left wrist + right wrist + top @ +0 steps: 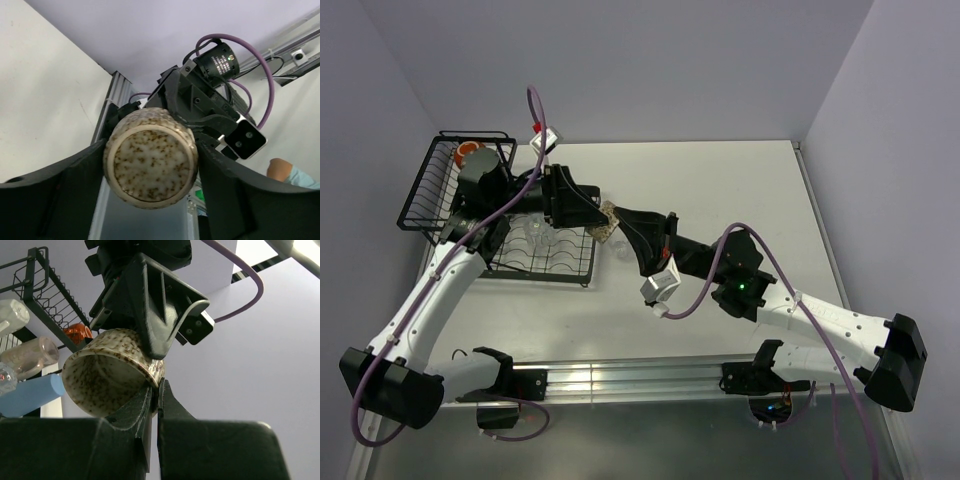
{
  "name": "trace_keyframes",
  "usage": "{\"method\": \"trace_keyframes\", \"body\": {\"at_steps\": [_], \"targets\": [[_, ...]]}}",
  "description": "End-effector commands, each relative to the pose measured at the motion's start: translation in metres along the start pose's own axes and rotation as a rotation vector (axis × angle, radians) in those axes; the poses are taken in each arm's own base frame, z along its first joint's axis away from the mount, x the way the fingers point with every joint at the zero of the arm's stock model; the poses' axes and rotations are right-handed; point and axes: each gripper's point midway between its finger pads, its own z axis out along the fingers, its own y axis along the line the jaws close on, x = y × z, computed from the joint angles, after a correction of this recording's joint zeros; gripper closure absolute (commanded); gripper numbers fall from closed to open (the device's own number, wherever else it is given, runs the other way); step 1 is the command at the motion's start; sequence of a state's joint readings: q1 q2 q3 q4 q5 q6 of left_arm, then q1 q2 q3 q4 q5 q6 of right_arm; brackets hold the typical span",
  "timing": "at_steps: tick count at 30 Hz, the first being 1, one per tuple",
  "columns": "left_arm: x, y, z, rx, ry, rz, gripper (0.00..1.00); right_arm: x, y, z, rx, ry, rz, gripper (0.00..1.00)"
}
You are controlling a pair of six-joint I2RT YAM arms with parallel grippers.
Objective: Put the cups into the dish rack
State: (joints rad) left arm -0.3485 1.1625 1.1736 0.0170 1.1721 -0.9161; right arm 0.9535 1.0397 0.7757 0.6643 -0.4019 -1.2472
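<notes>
A pale worktop point(740, 200) fills a corner of plain grey-lilac walls, with a metal rail point(620, 378) along its near edge where both arms are bolted. The dish rack point(430, 190) sits at the far left of the worktop, its taller basket on the left and its flat slotted tray to the right. An orange-brown cup point(472, 152) sits in the basket. Clear glasses point(542, 232) lie on the tray, and the right wrist view shows a blue tumbler point(30, 395) lying beside them.

Just right of the rack's tray, the left gripper point(590, 212) reaches in from the rack side. Its fingers point(60, 190) stand wide, one on each side of the speckled cup point(152, 162) and close against its wall. I cannot tell whether they press on it or only flank it.

The cup hangs in the air above the worktop, just off the tray's right edge and clear of the rack. It lies on its side with its long axis roughly level. Its flat speckled base faces back toward the rack and the left wrist camera. Its open mouth faces away from the rack, toward the right arm.

Right of the cup, the right gripper point(620, 228) comes in from the side away from the rack. Its fingers point(167, 405) are drawn almost together and pinch the cup's wall at the rim, one inside the mouth and one outside.
</notes>
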Motion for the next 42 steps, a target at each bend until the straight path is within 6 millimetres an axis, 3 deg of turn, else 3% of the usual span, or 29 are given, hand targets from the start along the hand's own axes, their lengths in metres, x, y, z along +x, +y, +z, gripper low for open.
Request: {"method": "trace_keyframes", "body": {"at_steps": [1,6,10,13,14,16,17,20,21,22,23,26,28,32,39,42], "targets": [[-0.002,-0.014,0.000,0.031,0.007,0.062,0.25,-0.010,-0.020,-0.001,0.061,-0.024,-0.027,1.00],[0.000,-0.015,-0.001,0.042,0.015,0.070,0.42,-0.008,-0.019,-0.001,0.061,-0.013,-0.021,1.00],[0.001,-0.018,-0.001,0.055,0.018,0.075,0.75,-0.003,-0.019,0.000,0.061,0.007,-0.017,1.00],[-0.001,-0.020,-0.002,0.065,0.015,0.078,0.99,0.000,-0.017,-0.001,0.062,0.022,-0.010,0.72],[-0.004,-0.022,-0.003,0.057,0.005,0.088,1.00,0.000,-0.019,-0.001,0.066,0.026,-0.011,0.56],[-0.010,-0.019,-0.007,0.037,-0.012,0.098,1.00,0.000,-0.018,-0.003,0.069,0.028,-0.001,0.43],[-0.015,-0.019,-0.009,0.030,-0.024,0.105,1.00,-0.001,-0.019,-0.004,0.073,0.026,0.004,0.31],[-0.036,-0.012,-0.022,-0.024,-0.074,0.125,1.00,0.001,-0.017,-0.006,0.070,0.037,0.001,0.20],[-0.048,-0.004,-0.032,-0.067,-0.106,0.172,1.00,0.002,-0.017,-0.007,0.071,0.041,0.002,0.17],[-0.050,0.007,-0.039,-0.118,-0.110,0.112,1.00,0.004,-0.015,-0.008,0.068,0.049,0.005,0.15],[-0.065,0.005,-0.047,-0.151,-0.136,0.151,1.00,0.004,-0.015,-0.010,0.070,0.053,0.007,0.13],[-0.102,0.030,-0.086,-0.371,-0.235,0.204,1.00,0.008,-0.012,-0.012,0.063,0.080,0.030,0.11],[-0.129,0.065,-0.129,-0.650,-0.299,0.304,1.00,0.012,-0.012,-0.011,0.055,0.105,0.060,0.10],[-0.151,0.101,-0.192,-1.011,-0.306,0.341,1.00,0.036,-0.007,-0.009,0.045,0.206,0.152,0.08],[-0.143,0.141,-0.280,-1.405,-0.275,0.321,1.00,0.088,0.000,-0.018,0.047,0.378,0.326,0.06],[-0.136,0.150,-0.304,-1.493,-0.253,0.302,1.00,0.102,0.002,-0.023,0.050,0.418,0.357,0.05]]}}
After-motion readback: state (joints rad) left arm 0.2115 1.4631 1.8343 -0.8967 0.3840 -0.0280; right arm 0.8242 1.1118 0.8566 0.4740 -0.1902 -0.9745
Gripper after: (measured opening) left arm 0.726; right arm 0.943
